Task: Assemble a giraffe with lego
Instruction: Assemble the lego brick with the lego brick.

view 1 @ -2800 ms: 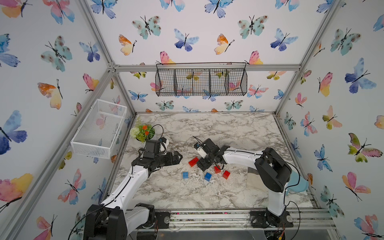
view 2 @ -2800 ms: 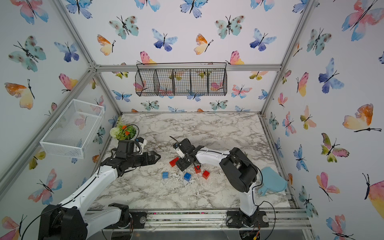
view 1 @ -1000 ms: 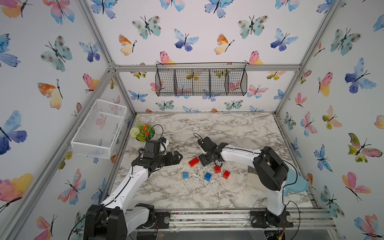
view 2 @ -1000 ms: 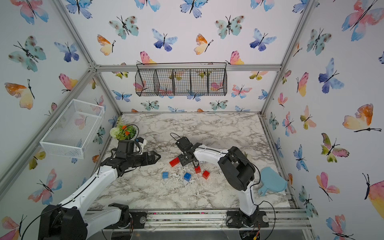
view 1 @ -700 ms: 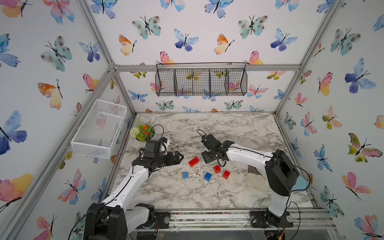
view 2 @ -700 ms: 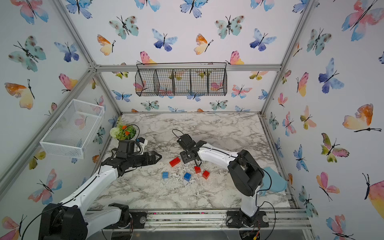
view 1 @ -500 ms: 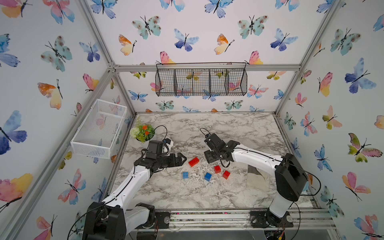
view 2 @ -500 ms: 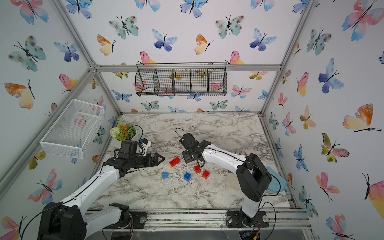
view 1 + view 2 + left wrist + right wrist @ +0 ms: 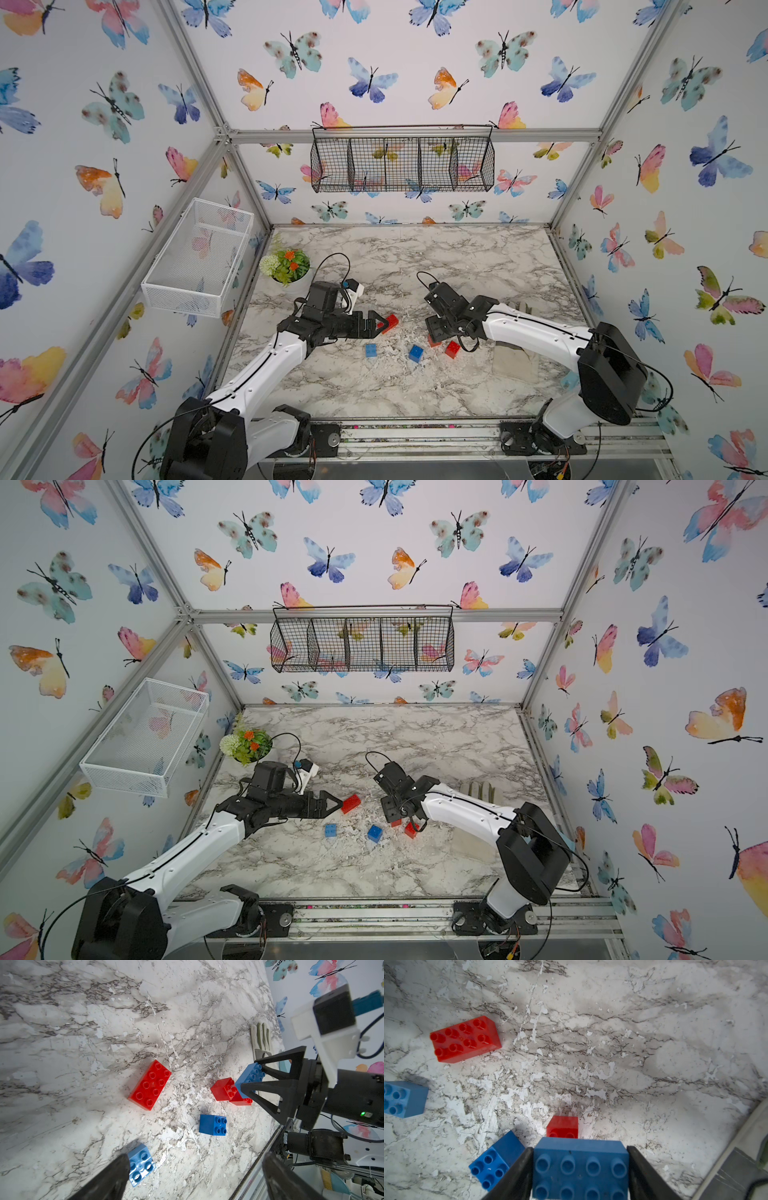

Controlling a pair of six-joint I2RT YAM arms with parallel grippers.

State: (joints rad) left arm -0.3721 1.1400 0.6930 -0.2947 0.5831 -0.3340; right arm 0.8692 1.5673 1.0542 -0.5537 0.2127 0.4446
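No giraffe is in view; the lego is loose bricks on the marble table (image 9: 415,257). My right gripper (image 9: 580,1148) (image 9: 436,329) is shut on a long blue brick (image 9: 580,1167) (image 9: 250,1076), held just above two small red bricks (image 9: 452,349) (image 9: 433,341). A long red brick (image 9: 390,322) (image 9: 351,803) (image 9: 150,1084) lies at the tips of my left gripper (image 9: 376,325) (image 9: 193,1178), which is open and empty. Two small blue bricks (image 9: 371,350) (image 9: 415,353) lie nearer the front edge.
A potted plant (image 9: 286,266) stands at the back left behind my left arm. A grey glove (image 9: 521,307) and a folded cloth (image 9: 513,361) lie at the right under my right arm. Wire baskets hang on the left wall (image 9: 199,257) and the back wall (image 9: 401,164).
My left gripper has reached rightwards to the long red brick. My right arm has swung its elbow out to the right, and its gripper has shifted slightly right and forward, still holding the blue brick.
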